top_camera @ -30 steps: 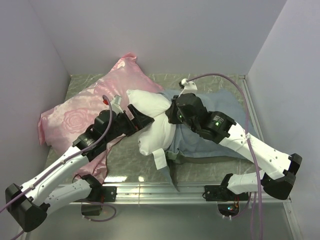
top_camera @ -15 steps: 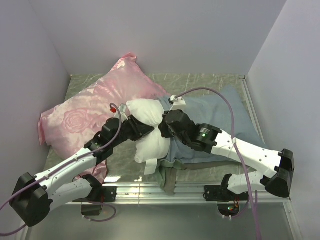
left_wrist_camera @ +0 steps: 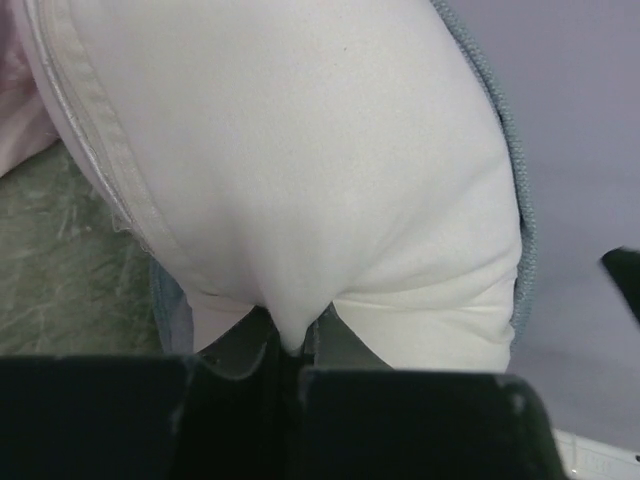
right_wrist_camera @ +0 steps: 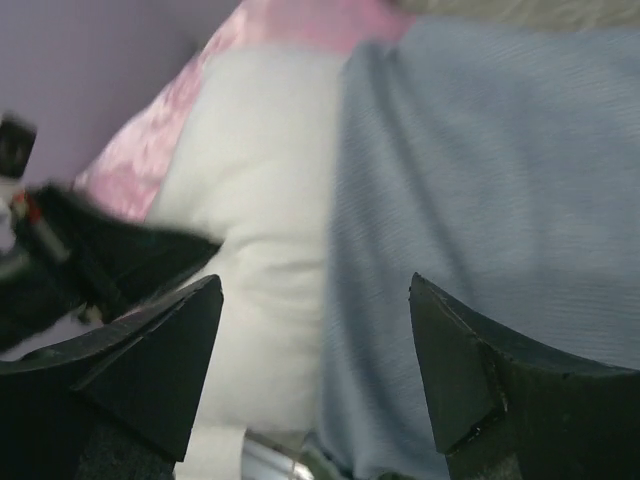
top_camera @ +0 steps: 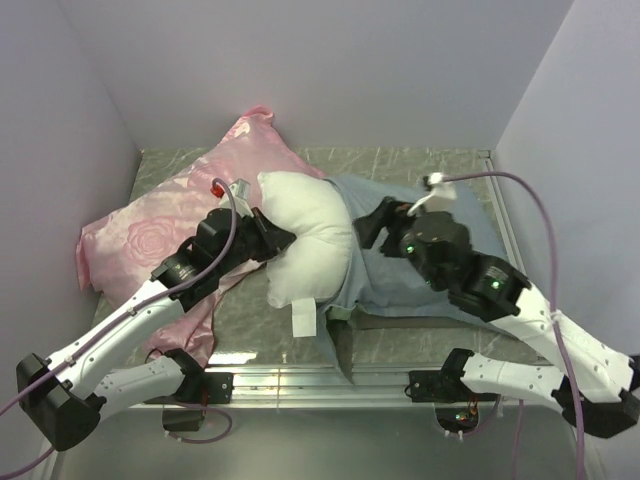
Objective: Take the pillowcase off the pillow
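Observation:
The white pillow [top_camera: 308,240] sticks out leftward from the grey-blue pillowcase [top_camera: 375,280], whose edging wraps its far end. My left gripper [top_camera: 275,240] is shut on a pinched fold of the pillow [left_wrist_camera: 300,180], the cloth squeezed between its jaws [left_wrist_camera: 290,345]. The pillowcase rim [left_wrist_camera: 518,210] runs along the pillow's right side. My right gripper [top_camera: 372,225] hovers open just above the pillowcase [right_wrist_camera: 500,180] near its mouth, next to the pillow [right_wrist_camera: 270,200]. Nothing lies between its fingertips [right_wrist_camera: 315,285].
A shiny pink rose-patterned pillowcase [top_camera: 160,225] lies at the back left, partly under my left arm. The green marbled table [top_camera: 240,320] is boxed in by pale walls on three sides. A white tag [top_camera: 303,320] hangs from the pillow near the front rail.
My left gripper has shut on the pillow. The right gripper has let go, opened and drawn back to the right. More white pillow shows outside the case.

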`<action>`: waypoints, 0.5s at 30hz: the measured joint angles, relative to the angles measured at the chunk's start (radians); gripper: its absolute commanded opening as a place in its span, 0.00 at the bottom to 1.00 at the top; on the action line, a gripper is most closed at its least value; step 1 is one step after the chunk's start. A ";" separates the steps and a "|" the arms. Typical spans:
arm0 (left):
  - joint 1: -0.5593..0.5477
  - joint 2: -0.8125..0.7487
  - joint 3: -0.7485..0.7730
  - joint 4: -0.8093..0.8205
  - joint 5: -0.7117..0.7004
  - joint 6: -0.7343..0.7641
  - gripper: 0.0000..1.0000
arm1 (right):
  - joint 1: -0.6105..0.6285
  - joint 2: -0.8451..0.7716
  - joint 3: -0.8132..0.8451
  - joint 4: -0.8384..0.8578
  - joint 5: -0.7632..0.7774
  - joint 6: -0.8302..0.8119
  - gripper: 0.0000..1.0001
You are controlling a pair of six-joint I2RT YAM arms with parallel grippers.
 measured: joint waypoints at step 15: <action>0.004 0.015 0.071 -0.123 -0.020 0.054 0.00 | -0.211 -0.055 -0.231 -0.019 -0.130 -0.008 0.34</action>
